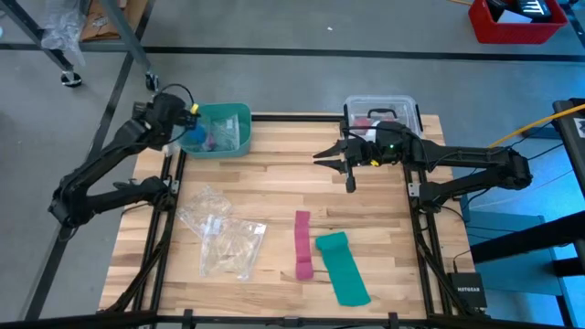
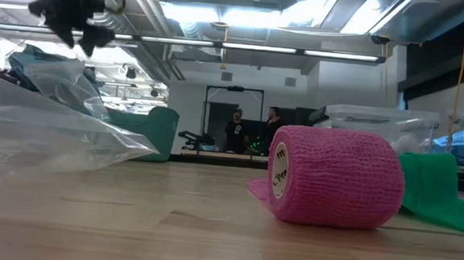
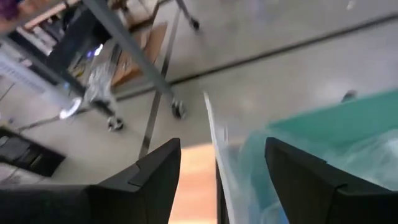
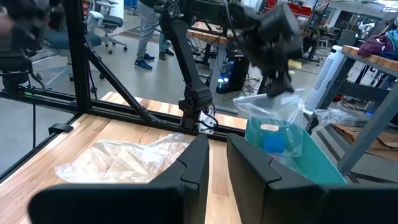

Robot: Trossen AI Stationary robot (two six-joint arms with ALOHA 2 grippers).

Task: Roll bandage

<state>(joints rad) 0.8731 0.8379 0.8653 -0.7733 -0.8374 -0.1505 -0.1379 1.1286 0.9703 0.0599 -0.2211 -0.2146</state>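
Note:
The bandage is a small bright blue roll (image 4: 272, 144) inside a clear plastic bag (image 4: 277, 121) that stands up out of the teal bin (image 1: 228, 128) at the table's far left. My left gripper (image 1: 186, 126) hovers over the bin, open, with its fingers on either side of the bag's upper edge (image 3: 214, 143). It also shows in the right wrist view (image 4: 280, 74). My right gripper (image 1: 345, 166) is slightly open and empty above the table's far right part, pointing toward the bin. My left gripper has its open fingers (image 3: 155, 177) on either side of the clear bag's upper edge. I cannot tell whether they touch it.
Crumpled clear bags (image 1: 222, 233) lie at the near left. A pink strip with a rolled end (image 1: 303, 244) and a wider teal-green strip (image 1: 341, 267) lie at the near middle. A clear lidded box (image 1: 382, 111) stands at the far right corner. People stand in the room beyond.

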